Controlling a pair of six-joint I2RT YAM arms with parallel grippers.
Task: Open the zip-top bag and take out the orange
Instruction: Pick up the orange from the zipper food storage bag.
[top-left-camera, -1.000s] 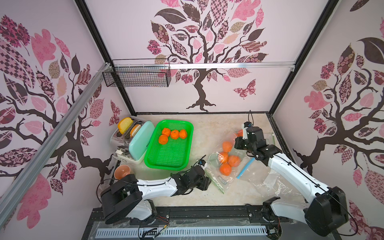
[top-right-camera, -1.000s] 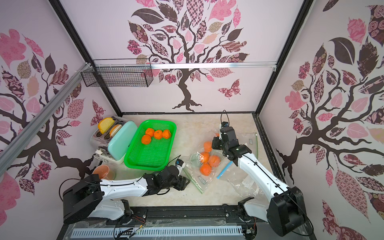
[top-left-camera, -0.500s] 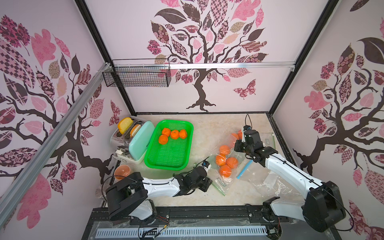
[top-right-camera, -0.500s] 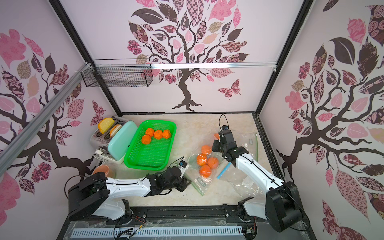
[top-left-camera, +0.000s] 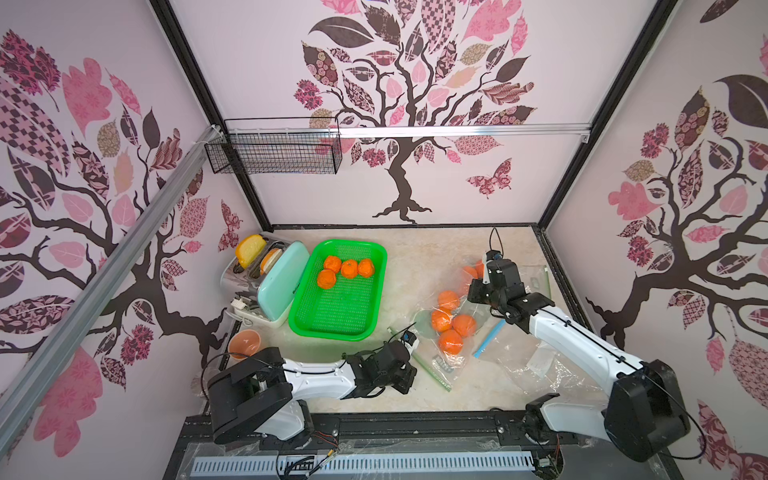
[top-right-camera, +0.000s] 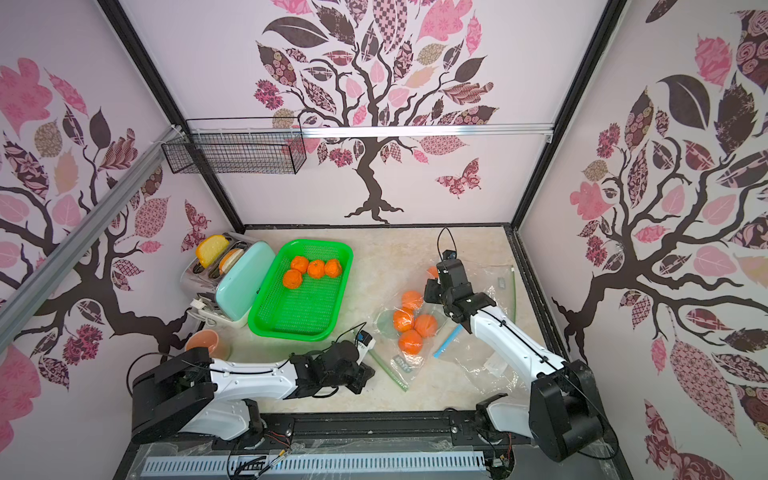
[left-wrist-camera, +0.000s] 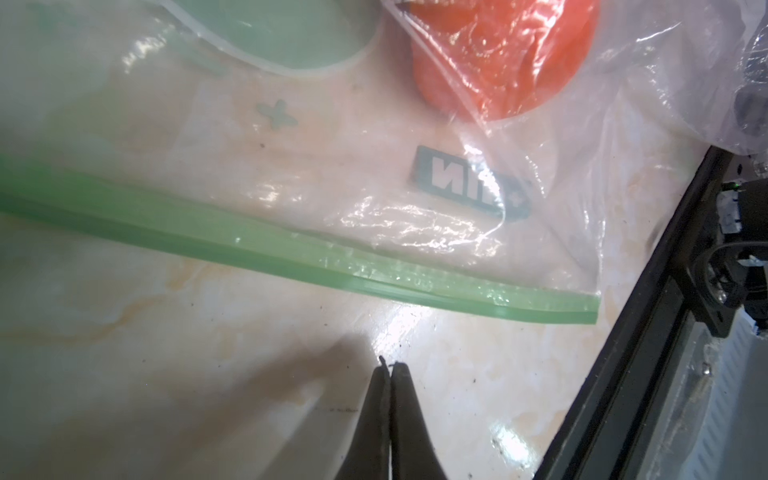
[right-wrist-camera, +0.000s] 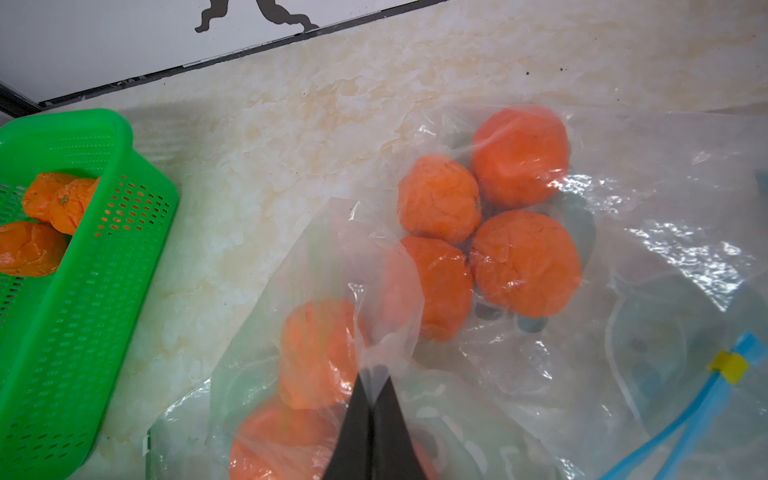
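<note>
Looking down, I see my left gripper (left-wrist-camera: 390, 368) closed on nothing, just short of the green zip strip (left-wrist-camera: 291, 257). My right gripper (right-wrist-camera: 374, 376) pinches clear plastic (right-wrist-camera: 386, 332). The zip-top bag (top-left-camera: 444, 365) lies on the table (top-left-camera: 415, 257) between my arms, oranges (top-left-camera: 464, 324) inside it.

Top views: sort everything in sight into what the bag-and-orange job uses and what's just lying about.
Job: held bag, pinched in the shut right hand; green-zip bag; four clustered oranges; left hand, shut, empty; tray of oranges, probably the drop-off.
Lying about: toaster; cup; blue-zip bag; wall basket.
</note>
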